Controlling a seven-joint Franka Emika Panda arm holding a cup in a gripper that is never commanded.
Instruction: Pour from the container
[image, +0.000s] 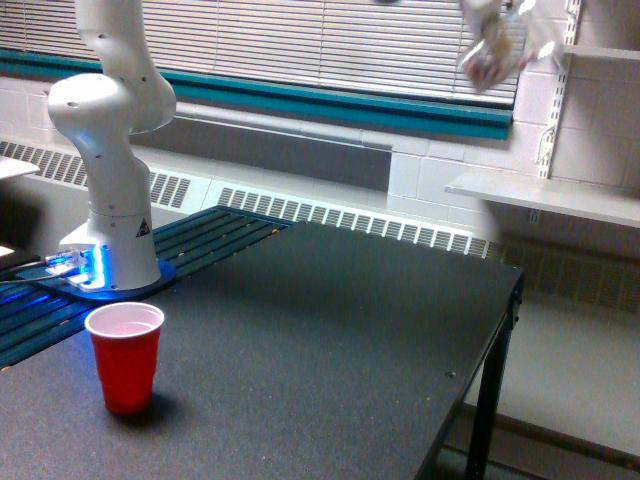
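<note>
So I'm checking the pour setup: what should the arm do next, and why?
Probably carry the container down and toward the exterior view's left until it is above the red cup. It is blurred near the top edge, far from the cup on the table, so tipping now would likely miss.

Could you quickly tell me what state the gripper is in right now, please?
Gripper: mostly out of frame and blurred at the top of the exterior view; its jaws cannot be told. A blurred clear rounded container with pinkish pieces hangs there.
</note>
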